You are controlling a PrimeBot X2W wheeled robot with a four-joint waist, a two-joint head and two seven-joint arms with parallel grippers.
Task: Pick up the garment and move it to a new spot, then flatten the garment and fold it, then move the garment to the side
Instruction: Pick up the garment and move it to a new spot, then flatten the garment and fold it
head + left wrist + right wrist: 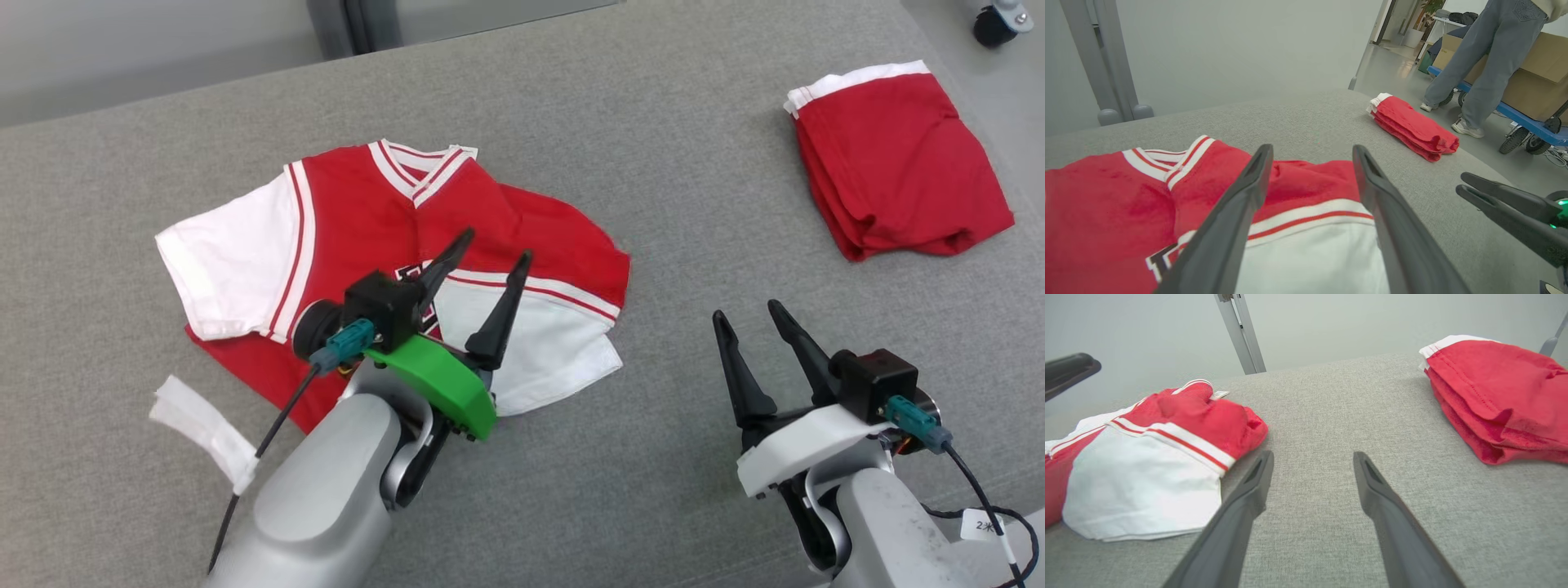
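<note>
Hovering my left hand [498, 245], spread and empty, over the red-and-white jersey [351, 212]; my right hand [744, 309] hangs open beside it.

Grey fabric surface [571, 122]: red-white jersey [351, 204] partly folded, centre; folded red garment [898, 163] far right.

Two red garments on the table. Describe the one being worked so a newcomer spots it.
On the grey table, look left of centre, under the left gripper. The jersey there lies spread, one sleeve folded in, with white sleeves and a striped V-collar; the stack at far right is compact and nearly all red.
</note>
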